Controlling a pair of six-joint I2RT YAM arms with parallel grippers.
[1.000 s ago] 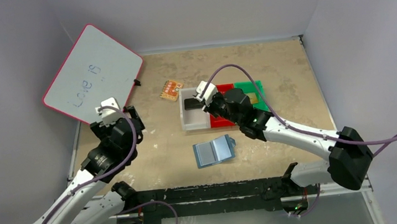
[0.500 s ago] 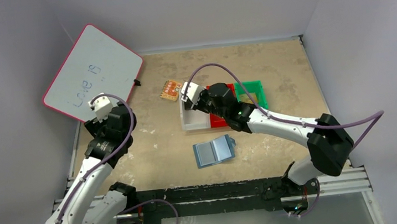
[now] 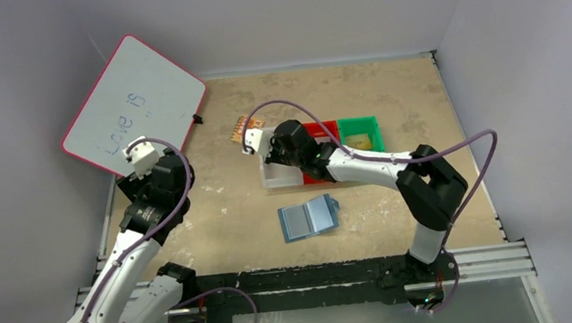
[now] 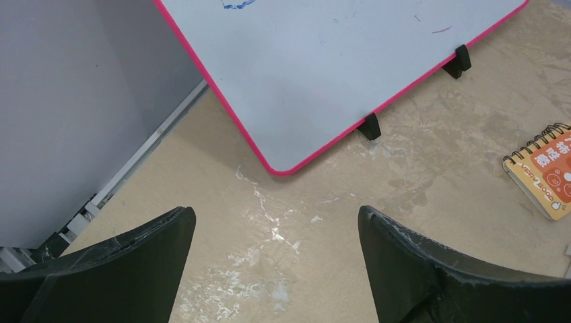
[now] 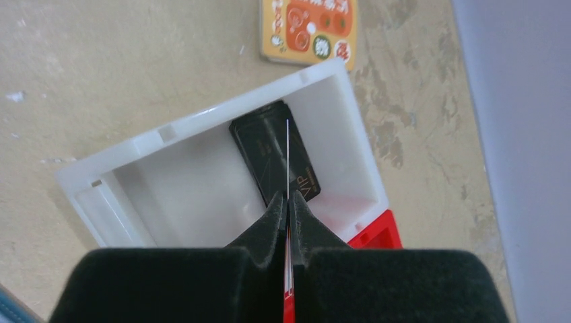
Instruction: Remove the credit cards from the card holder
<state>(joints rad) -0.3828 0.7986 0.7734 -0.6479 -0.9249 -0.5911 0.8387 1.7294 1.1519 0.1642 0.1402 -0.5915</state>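
The card holder (image 3: pixel 309 218) lies open on the table in front of the bins, light blue inside facing up, no gripper near it. My right gripper (image 5: pixel 287 202) is shut on a thin credit card (image 5: pixel 287 161), seen edge-on as a pale line. It hangs over the white bin (image 5: pixel 202 121). A black credit card (image 5: pixel 259 145) marked VIP lies on that bin's floor. A gold-yellow card (image 3: pixel 358 141) lies in the green bin (image 3: pixel 359 124). My left gripper (image 4: pixel 276 215) is open and empty, well above bare table at the left.
A red bin (image 3: pixel 313 130) stands between the white and green ones. An orange spiral notebook (image 5: pixel 306 27) lies just beyond the white bin. A pink-edged whiteboard (image 3: pixel 132 105) leans at the far left, its corner right ahead of my left fingers (image 4: pixel 155 235).
My right gripper has swung left with the card, from over the red bin's edge to the white bin's far left part. The left gripper has moved slightly left.
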